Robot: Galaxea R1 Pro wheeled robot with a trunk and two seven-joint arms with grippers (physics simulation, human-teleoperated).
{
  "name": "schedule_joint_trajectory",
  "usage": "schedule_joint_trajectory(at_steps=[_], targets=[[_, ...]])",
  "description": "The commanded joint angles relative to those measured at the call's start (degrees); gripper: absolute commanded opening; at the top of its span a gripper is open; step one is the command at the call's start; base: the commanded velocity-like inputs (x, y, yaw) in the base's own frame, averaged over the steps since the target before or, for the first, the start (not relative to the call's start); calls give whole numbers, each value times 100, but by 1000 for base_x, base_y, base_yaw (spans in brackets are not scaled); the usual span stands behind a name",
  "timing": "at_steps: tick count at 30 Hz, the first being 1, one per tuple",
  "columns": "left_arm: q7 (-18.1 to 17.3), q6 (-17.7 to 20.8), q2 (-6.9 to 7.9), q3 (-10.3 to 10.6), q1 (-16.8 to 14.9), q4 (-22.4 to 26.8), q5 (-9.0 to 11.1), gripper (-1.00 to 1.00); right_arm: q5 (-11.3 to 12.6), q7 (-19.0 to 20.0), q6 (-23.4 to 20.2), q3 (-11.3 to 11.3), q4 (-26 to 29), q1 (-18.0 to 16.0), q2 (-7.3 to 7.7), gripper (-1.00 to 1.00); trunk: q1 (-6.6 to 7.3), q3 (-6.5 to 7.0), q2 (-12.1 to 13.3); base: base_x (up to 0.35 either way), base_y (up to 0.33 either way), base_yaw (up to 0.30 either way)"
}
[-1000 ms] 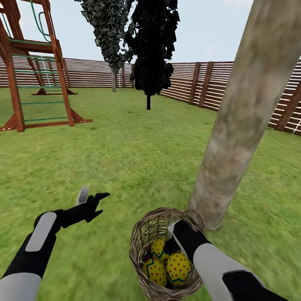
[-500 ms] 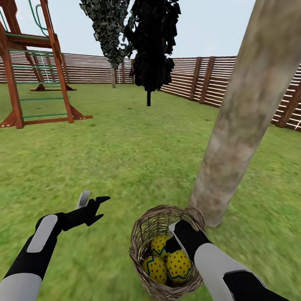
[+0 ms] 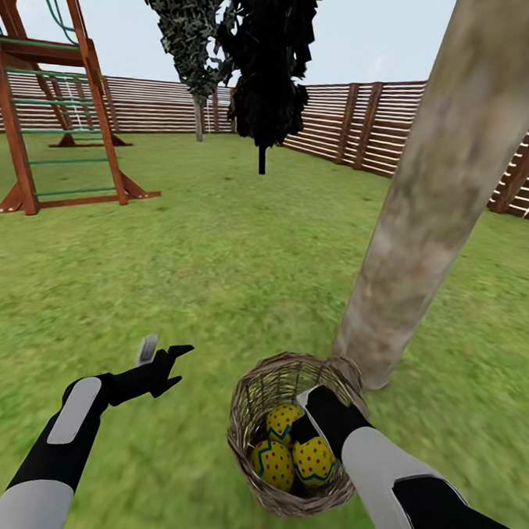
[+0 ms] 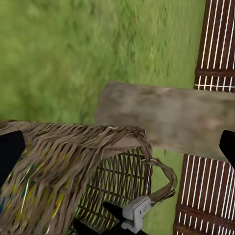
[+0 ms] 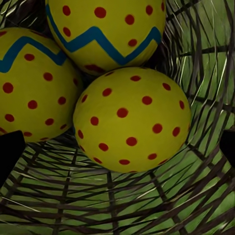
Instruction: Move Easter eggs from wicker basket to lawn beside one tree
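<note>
I am at the first pick: all three Easter eggs [image 3: 294, 446] lie in the wicker basket [image 3: 249, 408], which sits on the lawn [image 3: 217, 277] just beside the foot of the tree [image 3: 424, 219], on its near left side. My right gripper [image 3: 306, 424] reaches down inside the basket above the eggs. In the right wrist view the nearest egg [image 5: 132, 120] sits between two dark fingertips [image 5: 10, 154] spread wide at either edge, so the claw is open and touching nothing. My left gripper [image 3: 161, 352] hovers over the grass to the left of the basket, fingers parted and empty. Next, I judge, I should lower the right claw around that egg, close gently, and lift clear of the rim. The egg is round and may slip, and the light basket may tip.
</note>
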State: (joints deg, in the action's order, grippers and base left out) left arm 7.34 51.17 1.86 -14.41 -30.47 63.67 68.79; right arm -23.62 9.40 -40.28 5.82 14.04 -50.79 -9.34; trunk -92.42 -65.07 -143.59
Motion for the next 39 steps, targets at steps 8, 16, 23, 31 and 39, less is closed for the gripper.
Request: schedule_joint_trajectory(at_steps=[8,16,23,31,39], targets=[[57,24,-1,-5,-3,5,64,100,-55,43,-2,33,18,-1,2,100,-19,-183,-13,0,0,0],[57,24,-1,-4,-3,0,64,100,-50,36,107,27,28,-1,3,100,-29,-272,-19,0,0,0],[57,24,-1,-3,-3,-4,58,100,-45,22,164,-221,36,-1,20,100,-37,-338,-23,0,0,0],[57,24,-1,-2,-3,-3,59,100,-55,-126,186,-419,37,-1,61,100,-45,-404,-27,0,0,0],[57,24,-3,-4,-3,-3,70,100,-55,-279,187,-432,37,-1,62,100,-50,-449,-29,0,0,0]])
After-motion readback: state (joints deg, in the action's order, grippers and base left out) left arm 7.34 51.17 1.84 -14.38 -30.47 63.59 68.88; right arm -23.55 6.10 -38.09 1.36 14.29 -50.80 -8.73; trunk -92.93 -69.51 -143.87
